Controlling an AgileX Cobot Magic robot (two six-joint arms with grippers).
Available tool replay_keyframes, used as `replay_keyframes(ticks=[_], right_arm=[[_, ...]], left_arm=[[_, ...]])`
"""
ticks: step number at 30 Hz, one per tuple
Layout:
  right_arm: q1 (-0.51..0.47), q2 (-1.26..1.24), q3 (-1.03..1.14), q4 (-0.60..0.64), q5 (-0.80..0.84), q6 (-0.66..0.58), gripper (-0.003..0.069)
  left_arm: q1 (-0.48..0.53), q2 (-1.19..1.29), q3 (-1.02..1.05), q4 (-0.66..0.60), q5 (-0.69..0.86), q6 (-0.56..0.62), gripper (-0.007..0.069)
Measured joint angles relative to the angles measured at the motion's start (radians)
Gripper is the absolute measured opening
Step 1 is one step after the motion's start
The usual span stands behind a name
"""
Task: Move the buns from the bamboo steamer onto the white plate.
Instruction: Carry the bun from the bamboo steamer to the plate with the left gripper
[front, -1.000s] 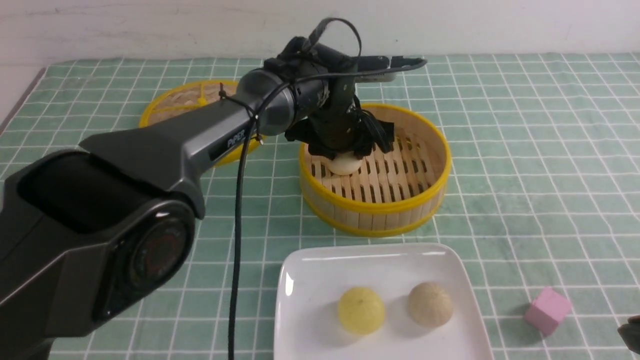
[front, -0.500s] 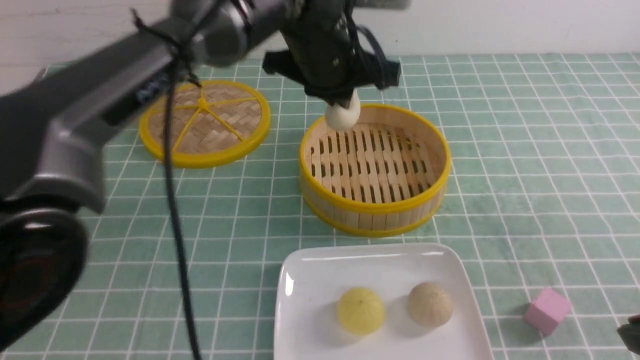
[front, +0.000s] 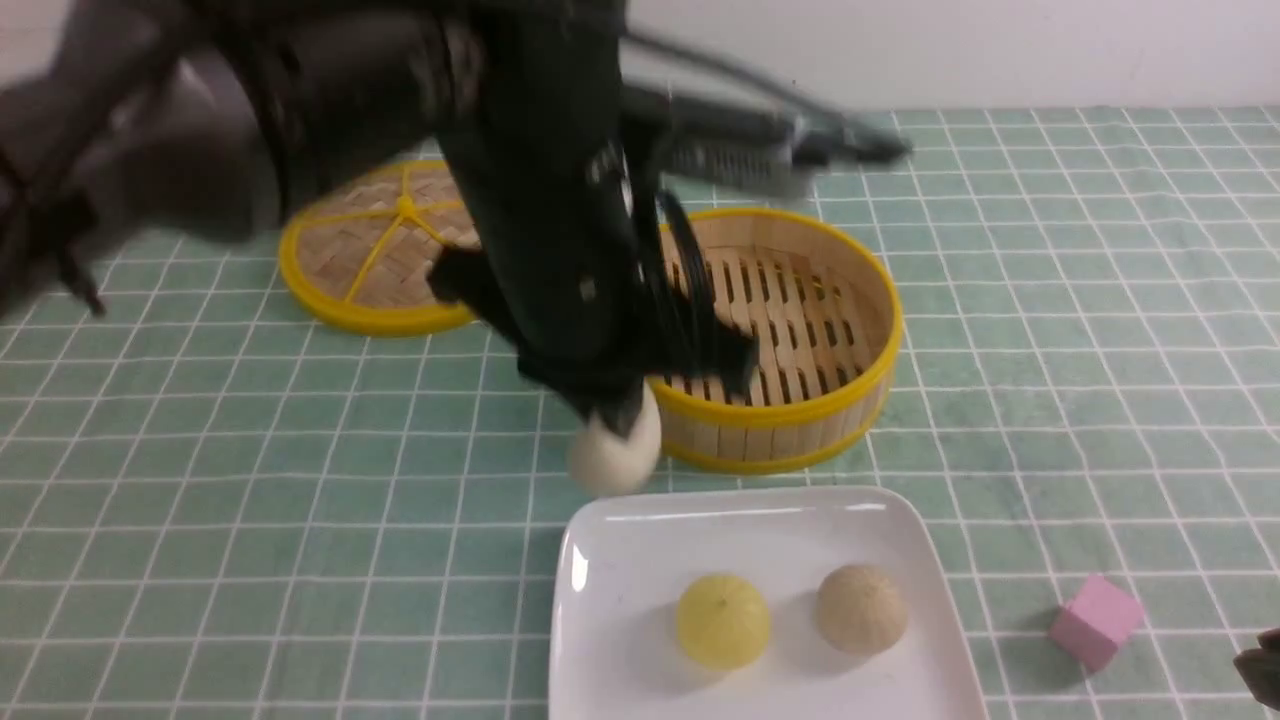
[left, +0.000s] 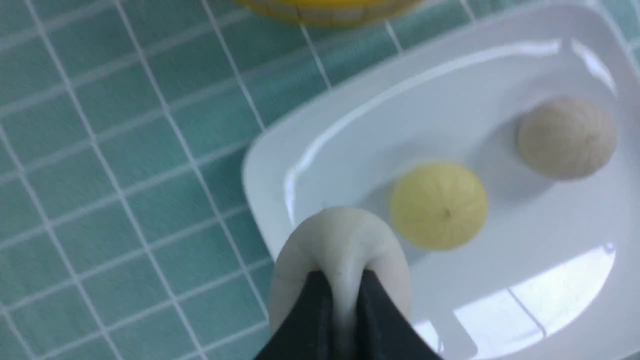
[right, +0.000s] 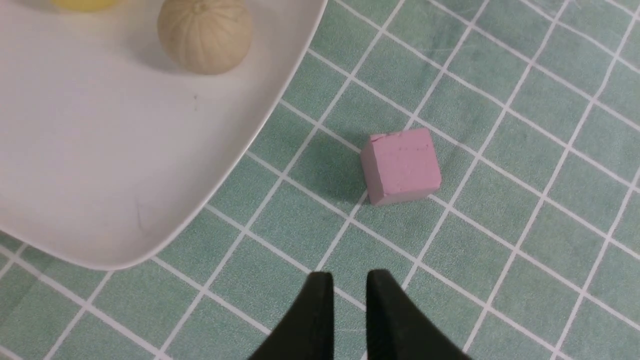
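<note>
Over the plate's (front: 600, 560) far left corner, the left pincer (left: 345, 287) clenches a bun (front: 612, 457) by its top; it dents, so seems soft and light. Right pincer (right: 347, 282) slightly parted, empty.

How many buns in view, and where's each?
3. Yellow bun and beige bun sit side by side on the white plate; cream bun is pinched in the left gripper, in the air between bamboo steamer and plate. The left arm hides part of the steamer floor.
</note>
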Motion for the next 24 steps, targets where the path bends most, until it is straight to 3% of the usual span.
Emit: replay_keyframes(ticks=[8, 14, 21, 24], right_arm=[[0.000, 0.000, 0.000, 0.000, -0.001, 0.000, 0.0135], [0.000, 0.000, 0.000, 0.015, -0.001, 0.000, 0.0135], [0.000, 0.000, -0.014, 0.043, 0.027, 0.000, 0.0100], [0.000, 0.000, -0.064, 0.047, 0.102, 0.000, 0.0015]], left_arm=[[-0.065, -0.022, 0.387, -0.007, -0.314, -0.284, 0.0034], [-0.065, -0.022, 0.457, -0.007, -0.474, -0.342, 0.0055], [-0.065, 0.005, 0.458, -0.018, -0.533, -0.352, 0.0219], [-0.065, 0.010, 0.458, -0.021, -0.531, -0.353, 0.0319]])
